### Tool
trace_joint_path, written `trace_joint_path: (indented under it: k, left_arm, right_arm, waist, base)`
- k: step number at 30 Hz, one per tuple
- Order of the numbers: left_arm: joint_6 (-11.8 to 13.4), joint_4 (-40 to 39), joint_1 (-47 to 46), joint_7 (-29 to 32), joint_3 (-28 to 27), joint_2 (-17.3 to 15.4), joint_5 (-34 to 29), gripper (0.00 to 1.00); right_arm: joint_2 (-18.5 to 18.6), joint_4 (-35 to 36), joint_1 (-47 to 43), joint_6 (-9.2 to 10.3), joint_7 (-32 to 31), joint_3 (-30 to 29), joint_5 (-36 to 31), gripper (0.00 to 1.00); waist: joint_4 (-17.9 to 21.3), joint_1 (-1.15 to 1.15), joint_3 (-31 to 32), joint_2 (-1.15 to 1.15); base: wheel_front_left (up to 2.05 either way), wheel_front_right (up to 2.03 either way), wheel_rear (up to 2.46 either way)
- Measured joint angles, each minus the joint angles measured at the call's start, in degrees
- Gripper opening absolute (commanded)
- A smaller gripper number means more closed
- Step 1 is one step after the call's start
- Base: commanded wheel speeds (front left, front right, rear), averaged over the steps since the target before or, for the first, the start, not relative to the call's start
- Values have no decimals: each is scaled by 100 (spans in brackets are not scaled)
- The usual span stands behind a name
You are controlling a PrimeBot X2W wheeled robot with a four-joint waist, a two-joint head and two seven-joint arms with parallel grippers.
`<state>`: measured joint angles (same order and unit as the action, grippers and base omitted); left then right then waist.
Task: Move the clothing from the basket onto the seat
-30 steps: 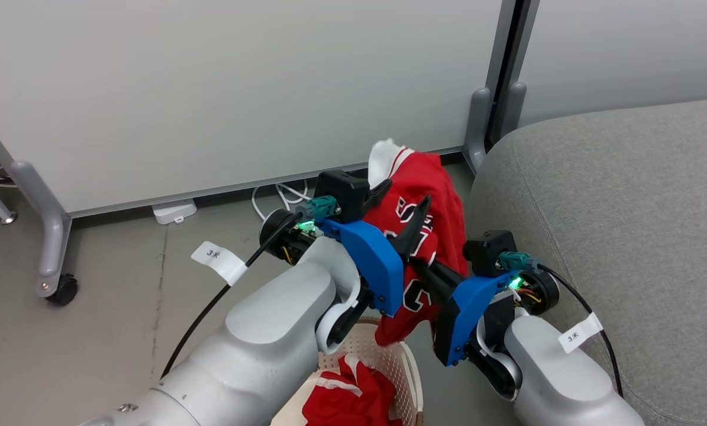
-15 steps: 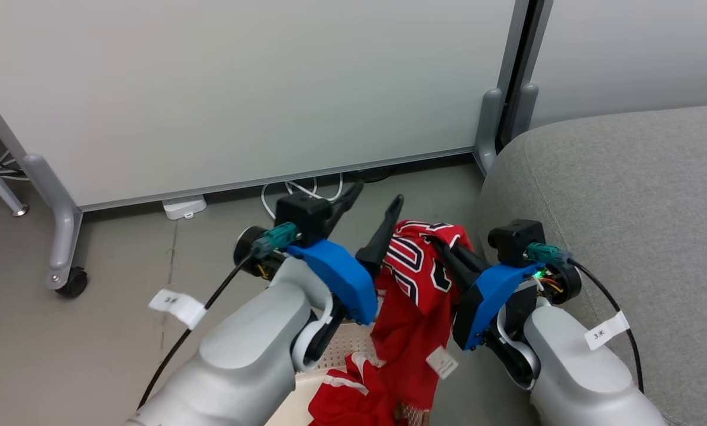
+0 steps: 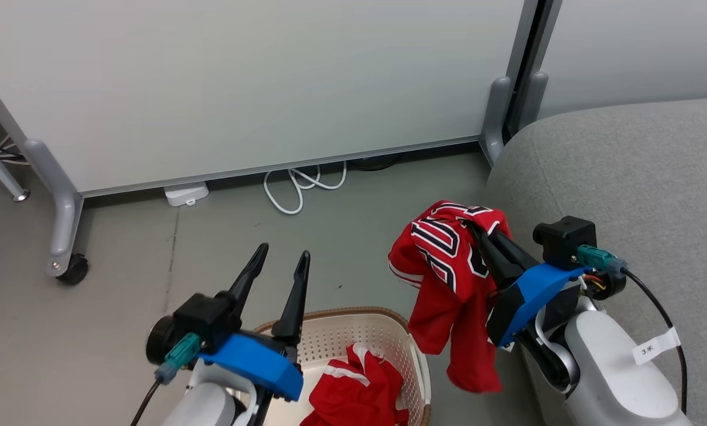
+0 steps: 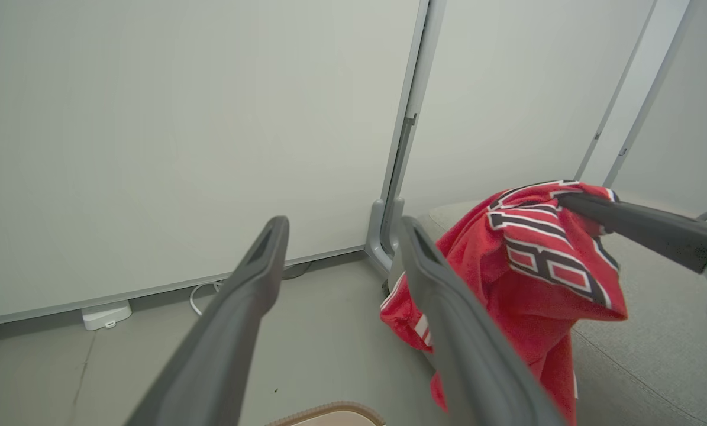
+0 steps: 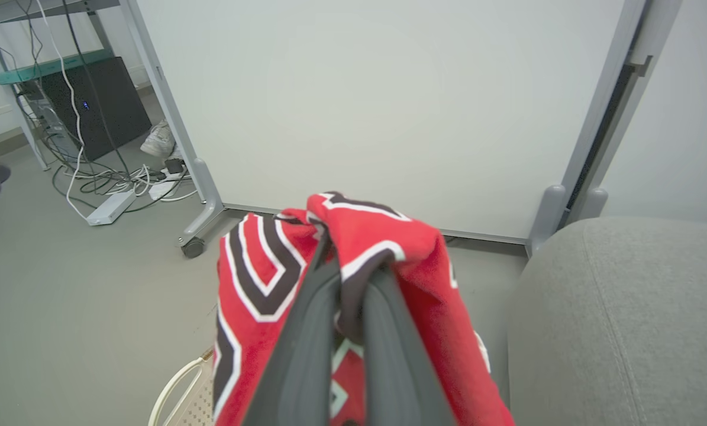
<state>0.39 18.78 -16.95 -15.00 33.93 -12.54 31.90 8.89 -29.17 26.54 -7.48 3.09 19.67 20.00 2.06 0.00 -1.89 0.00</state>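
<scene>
In the head view the left gripper [image 3: 284, 251] is over the left end of the basket [image 3: 341, 312], its two fingers spread apart with nothing between them; the shorts [image 3: 359, 396] lie crumpled inside the basket, toward its right side; the right gripper [image 3: 477, 229] has its fingers pressed together on a fold of the jersey [image 3: 448, 266], which hangs from them in a bunch, lifted clear of the basket, above the floor [image 3: 122, 266] and just beside the rounded edge of the seat [image 3: 625, 165]; a white cable [image 3: 297, 189] loops at the foot of the partition [image 3: 241, 89].

In the left wrist view the left gripper [image 4: 344, 225] is wide open and empty, with bare floor and partition showing through the gap; the basket's brown rim [image 4: 329, 411] sits at the bottom edge; to the right the jersey [image 4: 536, 278] hangs from the other arm's dark finger, with the seat [image 4: 655, 331] behind it.

In the right wrist view the right gripper [image 5: 353, 284] is closed almost finger to finger on the jersey [image 5: 258, 266], which drapes over the tips and down both sides (its black, white-outlined letters are too folded to read); the seat [image 5: 625, 307] is to the right; a corner of the basket [image 5: 178, 390] shows at the lower left, beside the cloth.
</scene>
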Motion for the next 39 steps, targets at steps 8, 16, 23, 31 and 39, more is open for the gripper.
trace_joint_path:
  k: [8,16,23,31,39]
  left_arm:
    - [-331,-338,905,0,-756,86,-737,100]
    - [-569,-245,946,0,-914,283,-1211,100]
    - [-687,-168,899,0,-978,405,-1340,100]
    - [-747,-157,851,0,-1049,464,-1448,100]
    - [-750,-234,830,0,-1116,493,-1527,100]
  right_arm:
    - [-141,895,-469,0,-408,-469,-344,0]
    - [-311,1402,-744,0,-608,-565,-485,0]
    - [-402,1684,-913,0,-691,-561,-467,0]
    - [-447,1931,-1117,0,-750,-709,-472,0]
    - [-520,2158,-1306,0,-759,-838,-455,0]
  waist:
    - [246,0,-109,0]
    - [755,0,-156,0]
    - [1420,0,-205,0]
    - [2137,0,-304,0]
    - [2507,0,-453,0]
  base:
    - [0,0,0]
    - [0,0,0]
    - [0,0,0]
    - [0,0,0]
    - [0,0,0]
